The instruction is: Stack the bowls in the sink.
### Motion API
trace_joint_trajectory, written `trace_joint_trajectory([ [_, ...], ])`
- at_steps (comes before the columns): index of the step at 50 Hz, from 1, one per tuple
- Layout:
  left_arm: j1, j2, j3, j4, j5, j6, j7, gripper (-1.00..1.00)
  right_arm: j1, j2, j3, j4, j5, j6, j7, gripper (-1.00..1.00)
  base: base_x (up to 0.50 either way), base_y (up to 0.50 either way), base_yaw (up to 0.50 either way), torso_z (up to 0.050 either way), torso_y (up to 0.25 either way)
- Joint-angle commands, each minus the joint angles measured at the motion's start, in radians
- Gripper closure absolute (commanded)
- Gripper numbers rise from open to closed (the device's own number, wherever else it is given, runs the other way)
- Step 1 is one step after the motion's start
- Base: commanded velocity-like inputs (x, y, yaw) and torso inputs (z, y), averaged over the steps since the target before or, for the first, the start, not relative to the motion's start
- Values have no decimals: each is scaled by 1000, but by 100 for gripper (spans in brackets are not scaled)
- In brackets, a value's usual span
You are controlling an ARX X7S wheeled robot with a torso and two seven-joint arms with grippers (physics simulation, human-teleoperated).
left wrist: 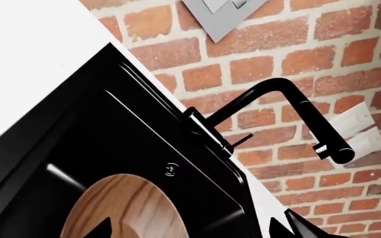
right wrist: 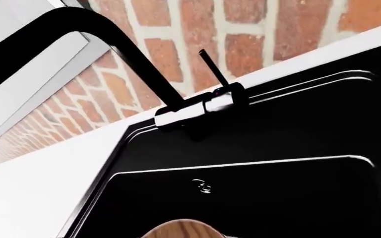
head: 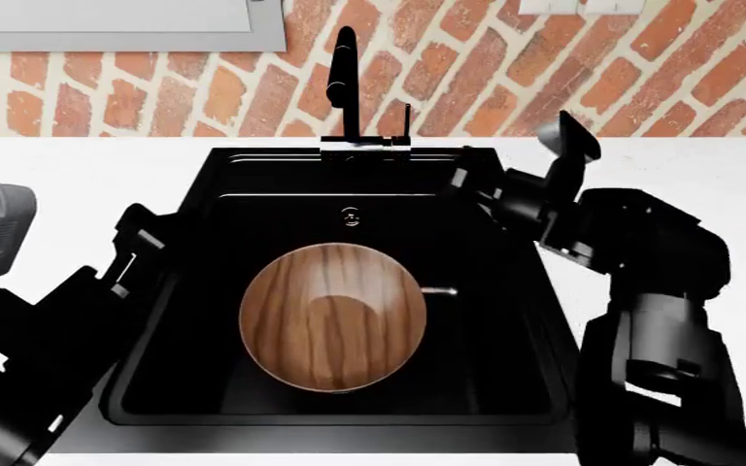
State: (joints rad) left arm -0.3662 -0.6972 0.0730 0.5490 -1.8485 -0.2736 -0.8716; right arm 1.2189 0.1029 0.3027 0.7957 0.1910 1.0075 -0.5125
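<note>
**Wood bowl waiting in the sink, white bowl out of sight**

The wood bowl [head: 333, 317] is lying upright in the sink [head: 205, 167], just in front of the overflow hole [head: 350, 216]. The white bowl is not showing in any view, so only 1 of the 2 bowls can be seen.

Doing this step well probably means finding the white bowl first, then lowering it centred into the wood bowl, clear of the faucet [head: 342, 78].

The left arm [head: 69, 311] is reaching along the sink's left rim; the right arm [head: 606, 233] is hanging over its right rim. Whether either end effector is clenched or released, I cannot tell.
</note>
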Motion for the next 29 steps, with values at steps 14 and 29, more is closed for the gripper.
trace_joint_trajectory([
  [14, -36, 38, 39, -56, 6, -14, 58, -100, -108, 127, 166, -595, 80, 353, 57, -100, 0, 0, 0, 0, 0],
  [29, -3, 27, 11, -67, 13, 3, 87, -100, -114, 208, 279, -697, 80, 406, 93, -100, 0, 0, 0, 0, 0],
])
